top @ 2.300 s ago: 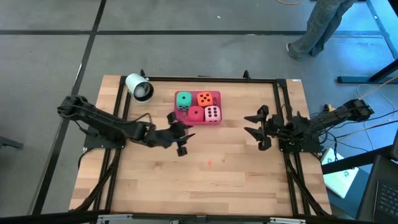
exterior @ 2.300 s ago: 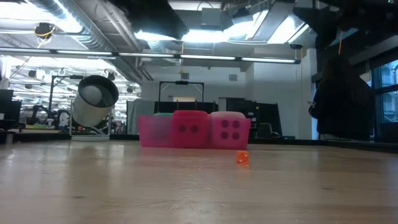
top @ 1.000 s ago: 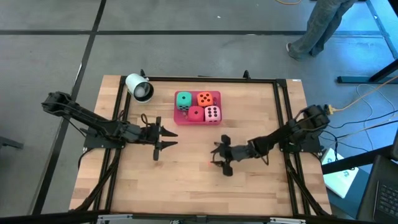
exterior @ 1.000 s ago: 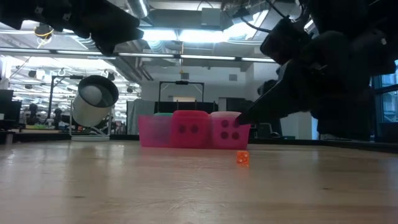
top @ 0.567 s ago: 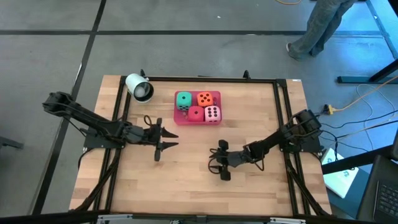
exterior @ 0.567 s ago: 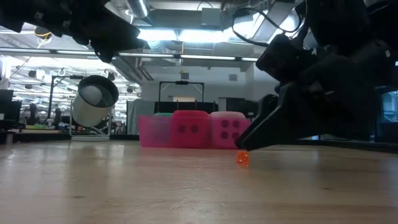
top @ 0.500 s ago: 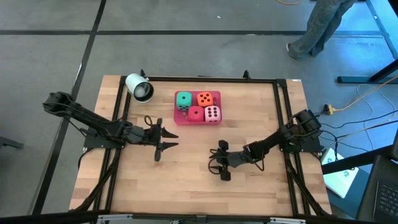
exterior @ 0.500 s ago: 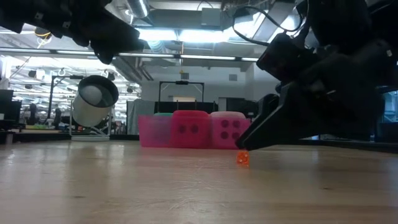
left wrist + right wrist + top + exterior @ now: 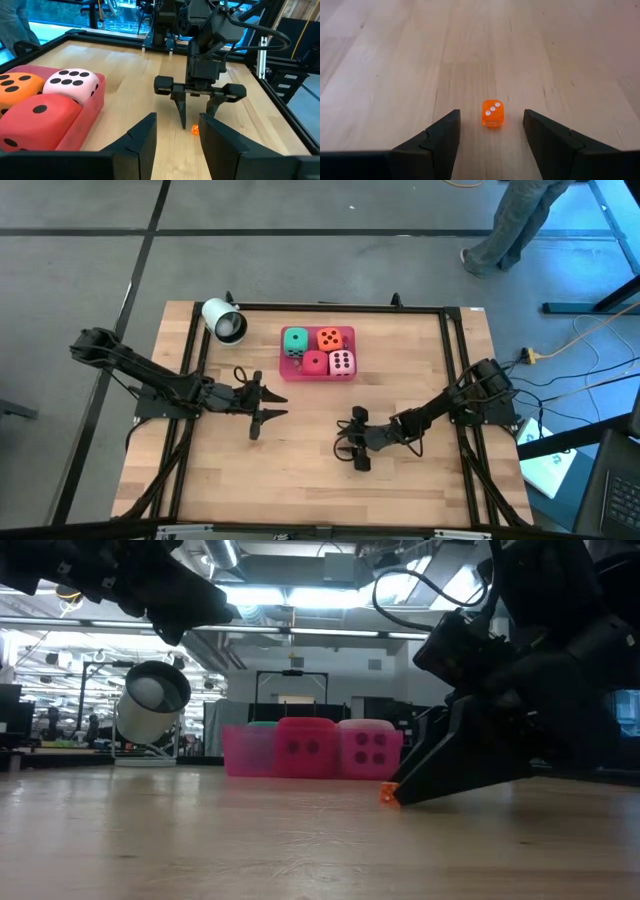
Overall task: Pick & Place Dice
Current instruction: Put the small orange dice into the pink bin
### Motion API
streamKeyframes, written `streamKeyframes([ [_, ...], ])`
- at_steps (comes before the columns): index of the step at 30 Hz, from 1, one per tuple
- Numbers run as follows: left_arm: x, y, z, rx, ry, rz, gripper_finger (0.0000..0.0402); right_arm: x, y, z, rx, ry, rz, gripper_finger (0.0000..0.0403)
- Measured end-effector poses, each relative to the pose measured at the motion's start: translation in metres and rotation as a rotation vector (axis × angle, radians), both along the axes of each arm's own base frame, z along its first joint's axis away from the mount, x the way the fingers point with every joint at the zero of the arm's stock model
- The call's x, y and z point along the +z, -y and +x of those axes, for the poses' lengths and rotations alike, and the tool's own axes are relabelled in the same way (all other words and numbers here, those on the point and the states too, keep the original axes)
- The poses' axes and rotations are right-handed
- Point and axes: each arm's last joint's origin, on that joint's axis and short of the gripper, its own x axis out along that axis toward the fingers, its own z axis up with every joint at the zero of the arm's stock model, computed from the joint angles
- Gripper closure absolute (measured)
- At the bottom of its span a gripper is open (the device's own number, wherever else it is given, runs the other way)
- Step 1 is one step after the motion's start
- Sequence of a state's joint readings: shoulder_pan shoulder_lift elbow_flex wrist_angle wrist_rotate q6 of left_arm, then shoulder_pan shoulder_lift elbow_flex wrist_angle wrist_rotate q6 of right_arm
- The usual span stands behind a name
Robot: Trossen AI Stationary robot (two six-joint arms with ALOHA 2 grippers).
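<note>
Four big dice (image 9: 319, 351) sit packed in the pink tray (image 9: 286, 369). One small orange die (image 9: 492, 113) lies loose on the table (image 9: 420, 480), not yet gripped. Right gripper (image 9: 490, 131) is low, jaws apart either side of it. Left gripper (image 9: 268, 406) hovers near the tray, jaws apart, empty.

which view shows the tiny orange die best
The right wrist view: the tiny orange die sits centred between the open jaws, three white pips visible. Left wrist view shows a speck; low view a sliver; in the high view the gripper hides it.
</note>
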State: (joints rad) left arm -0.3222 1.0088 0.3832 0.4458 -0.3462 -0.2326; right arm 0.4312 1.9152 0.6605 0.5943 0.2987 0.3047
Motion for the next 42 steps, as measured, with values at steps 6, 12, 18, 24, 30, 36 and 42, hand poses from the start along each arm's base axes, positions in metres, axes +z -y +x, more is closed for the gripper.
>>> streamKeyframes([
  [6, 0.0, 0.0, 0.0, 0.0, 0.0, 0.0, 0.0263, -0.0003, -0.0005, 0.0001, -0.011, 0.009, -0.006, 0.0183],
  [12, 0.0, 0.0, 0.0, 0.0, 0.0, 0.0, 0.0263, -0.0004, 0.0, 0.0002, -0.02, 0.01, -0.012, 0.02],
  [18, 0.0, 0.0, 0.0, 0.0, 0.0, 0.0, 0.0263, -0.0005, 0.0003, 0.0002, -0.023, 0.011, -0.014, 0.0238],
  [24, 0.0, 0.0, 0.0, 0.0, 0.0, 0.0, 0.0263, -0.0004, 0.0002, 0.0003, -0.022, 0.012, -0.011, 0.0274],
  [30, 0.0, 0.0, 0.0, 0.0, 0.0, 0.0, 0.0263, -0.0003, 0.0001, 0.0003, -0.023, 0.012, -0.006, 0.031],
  [36, 0.0, 0.0, 0.0, 0.0, 0.0, 0.0, 0.0263, 0.0, -0.0001, 0.0006, -0.024, 0.016, 0.0, 0.0357],
  [42, 0.0, 0.0, 0.0, 0.001, 0.0, -0.002, 0.0263, 0.002, -0.0007, 0.0018, -0.022, 0.04, 0.012, 0.0353],
])
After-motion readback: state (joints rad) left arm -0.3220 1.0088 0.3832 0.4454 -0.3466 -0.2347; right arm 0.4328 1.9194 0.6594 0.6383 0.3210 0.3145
